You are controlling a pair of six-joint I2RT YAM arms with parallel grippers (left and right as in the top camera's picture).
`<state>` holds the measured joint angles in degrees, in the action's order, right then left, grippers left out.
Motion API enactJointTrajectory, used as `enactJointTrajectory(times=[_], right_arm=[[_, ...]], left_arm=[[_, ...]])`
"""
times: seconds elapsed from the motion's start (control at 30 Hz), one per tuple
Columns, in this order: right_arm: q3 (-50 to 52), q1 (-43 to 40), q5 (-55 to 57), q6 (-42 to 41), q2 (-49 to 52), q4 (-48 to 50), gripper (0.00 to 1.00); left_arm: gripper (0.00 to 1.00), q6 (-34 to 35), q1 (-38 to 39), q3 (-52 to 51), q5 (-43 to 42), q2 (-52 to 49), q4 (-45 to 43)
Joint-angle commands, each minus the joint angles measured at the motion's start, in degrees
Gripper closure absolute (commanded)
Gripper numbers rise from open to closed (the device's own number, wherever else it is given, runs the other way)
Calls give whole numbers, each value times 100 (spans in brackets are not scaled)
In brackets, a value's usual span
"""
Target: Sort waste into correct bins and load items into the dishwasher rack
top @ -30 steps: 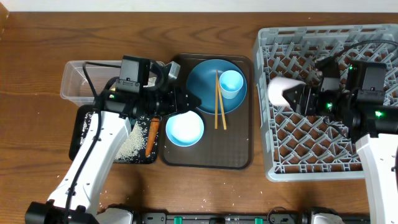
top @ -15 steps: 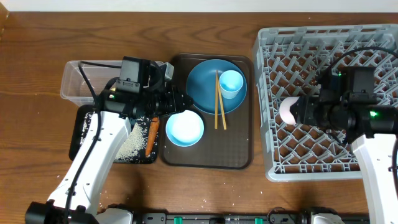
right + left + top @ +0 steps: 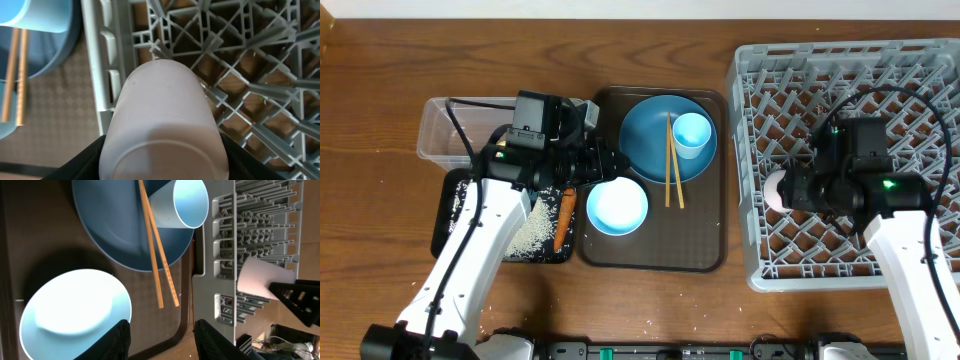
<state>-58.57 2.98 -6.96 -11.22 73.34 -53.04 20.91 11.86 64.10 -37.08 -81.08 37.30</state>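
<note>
Right pincer clamped on white-pink cup. Cup on its side, low over left part of dishwasher rack; contact with rack unclear. Rack otherwise bare where visible.

Left pincer part-open, empty, above pale blue bowl on brown tray.

Left to load: bowl, blue plate, light blue cup, chopsticks.

Carrot and rice in black tray.

Clear tub: contents hidden by arm.

Judgement: waste mostly sorted, loading barely begun.

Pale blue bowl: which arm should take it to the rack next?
Left. Its open gripper hovers beside the pale blue bowl; the right gripper is shut on the white-pink cup over the rack.
</note>
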Motion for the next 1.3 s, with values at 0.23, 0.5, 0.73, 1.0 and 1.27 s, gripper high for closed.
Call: enactJointTrajectory(times=[0.23,0.5,0.73,1.0,1.27], right_arm=[[140,42,52,-116,157,177,25],[140,42,50,-116,155,232,14],[140,42,50,-118,157,245,10],[140,42,52,-116,155,96,9],[142,42,52,-116,157,11,9]], left_arm=[[56,-90,13,-13,57,-15,-107],[55,13,24,-13,55,-15,-584],[55,81,496,-11,245,-52,-1582],[44,492,1652,-13,2664,-621,-2245],[44,837,1998,-11,3051,-1843,-3733]])
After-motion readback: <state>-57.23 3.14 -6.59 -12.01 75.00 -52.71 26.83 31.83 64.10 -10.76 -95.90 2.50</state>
